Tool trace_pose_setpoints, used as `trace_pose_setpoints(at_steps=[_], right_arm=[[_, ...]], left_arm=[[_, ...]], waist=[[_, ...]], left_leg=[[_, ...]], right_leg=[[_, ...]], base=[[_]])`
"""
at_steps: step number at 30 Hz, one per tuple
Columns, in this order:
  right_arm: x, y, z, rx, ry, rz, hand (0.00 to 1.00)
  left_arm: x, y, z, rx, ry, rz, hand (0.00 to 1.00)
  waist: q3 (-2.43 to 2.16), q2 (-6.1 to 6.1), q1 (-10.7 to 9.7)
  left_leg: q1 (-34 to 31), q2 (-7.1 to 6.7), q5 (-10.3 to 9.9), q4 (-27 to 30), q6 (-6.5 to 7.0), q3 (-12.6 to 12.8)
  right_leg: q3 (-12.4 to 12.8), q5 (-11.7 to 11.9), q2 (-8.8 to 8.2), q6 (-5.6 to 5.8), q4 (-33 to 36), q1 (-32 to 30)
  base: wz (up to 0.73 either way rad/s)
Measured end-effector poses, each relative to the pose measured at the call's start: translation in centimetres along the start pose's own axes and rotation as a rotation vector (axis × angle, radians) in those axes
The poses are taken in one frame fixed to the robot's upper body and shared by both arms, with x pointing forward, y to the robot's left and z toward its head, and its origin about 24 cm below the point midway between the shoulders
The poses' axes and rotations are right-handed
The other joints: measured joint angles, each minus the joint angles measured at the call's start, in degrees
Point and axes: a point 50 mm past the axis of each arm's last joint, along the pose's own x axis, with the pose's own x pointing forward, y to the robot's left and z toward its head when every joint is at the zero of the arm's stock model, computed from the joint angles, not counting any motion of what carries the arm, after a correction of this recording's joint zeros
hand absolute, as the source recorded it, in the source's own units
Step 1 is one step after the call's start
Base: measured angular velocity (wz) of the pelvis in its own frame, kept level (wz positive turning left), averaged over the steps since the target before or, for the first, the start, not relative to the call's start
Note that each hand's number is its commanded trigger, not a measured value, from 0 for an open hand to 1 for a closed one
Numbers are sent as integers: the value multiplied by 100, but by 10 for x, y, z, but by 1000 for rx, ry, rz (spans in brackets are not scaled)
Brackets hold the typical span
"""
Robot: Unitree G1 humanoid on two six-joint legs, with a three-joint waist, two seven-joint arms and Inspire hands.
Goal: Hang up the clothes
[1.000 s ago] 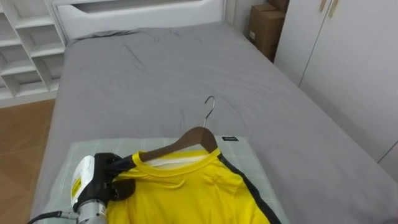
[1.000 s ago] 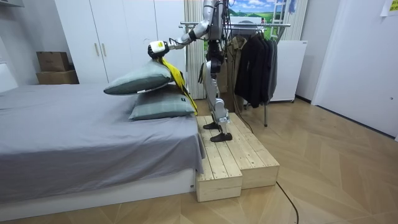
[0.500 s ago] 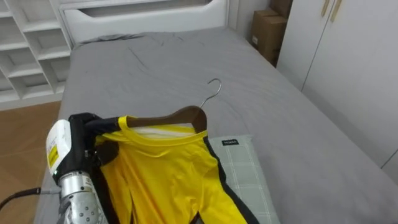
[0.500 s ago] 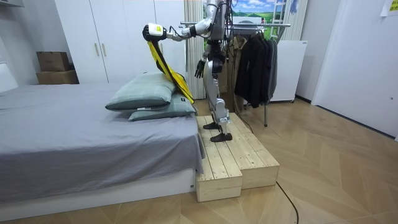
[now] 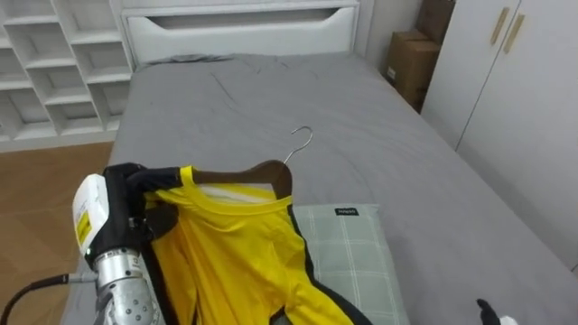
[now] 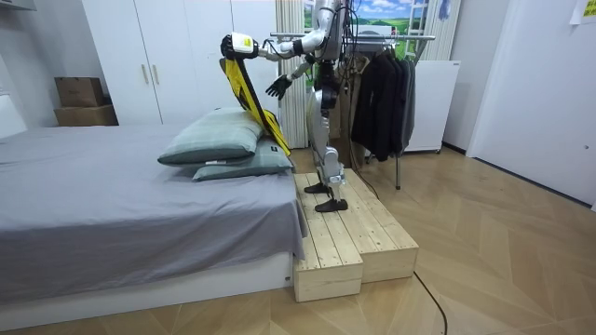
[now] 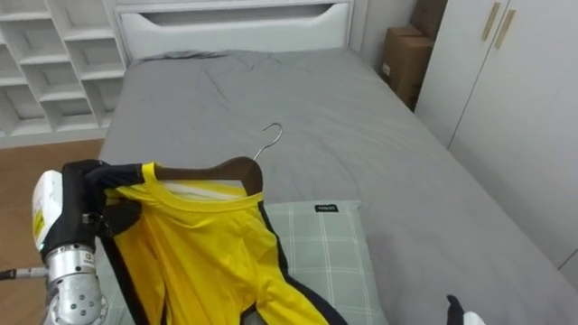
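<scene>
The left hand (image 5: 135,194) has its fingers closed round the wooden hanger (image 5: 257,171) end, with the yellow shirt (image 5: 235,262) hanging below them. Ahead of the fingers lies open bed (image 5: 271,99). The right hand (image 6: 277,87) has its fingers spread and empty.

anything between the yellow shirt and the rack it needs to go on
No object, judging by the room view: the left hand holds the yellow shirt above the pillows, but the robot stands between it and the rack, so it must turn.
</scene>
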Motion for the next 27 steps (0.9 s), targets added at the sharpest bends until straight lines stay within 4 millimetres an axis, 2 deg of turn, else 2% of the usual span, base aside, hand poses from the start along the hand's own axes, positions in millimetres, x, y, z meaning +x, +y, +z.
trace_pose_setpoints(at_steps=[3, 5, 11, 21, 27], right_arm=[[2, -11, 25, -14, -115, -67, 0], [1, -19, 45, 15, -197, -104, 0], [-7, -29, 79, 54, -344, -150, 0], [-11, -35, 92, 72, -390, -183, 0], [-15, -35, 109, 168, -440, -153, 0]], left_arm=[[0, 0, 2, 4, -1, 2, 100], [1, 2, 11, -17, -30, 5, 100], [1, 3, 29, -52, -86, -7, 100], [0, 1, 29, -24, -73, -29, 100], [0, 7, 51, -80, -147, 3, 100]], waist=[[1, -8, 3], [6, -40, 11], [-3, -104, 82], [-6, -110, 222], [1, -77, 299]], left_leg=[[-8, -9, 10, -1, 5, -1], [-10, -13, 14, -1, 7, 2], [-5, -21, 14, -3, 7, 2], [-15, -23, 14, -14, 8, -8], [-10, -18, 14, -15, 7, -13]], right_leg=[[-1, 0, -11, 0, -3, -5], [-3, -1, -17, 1, -4, -10], [-12, 0, -30, 1, -7, -1], [-16, -1, -30, 2, -11, -10], [-90, 0, -50, 2, 6, -1]], base=[[0], [0], [0], [0], [2]])
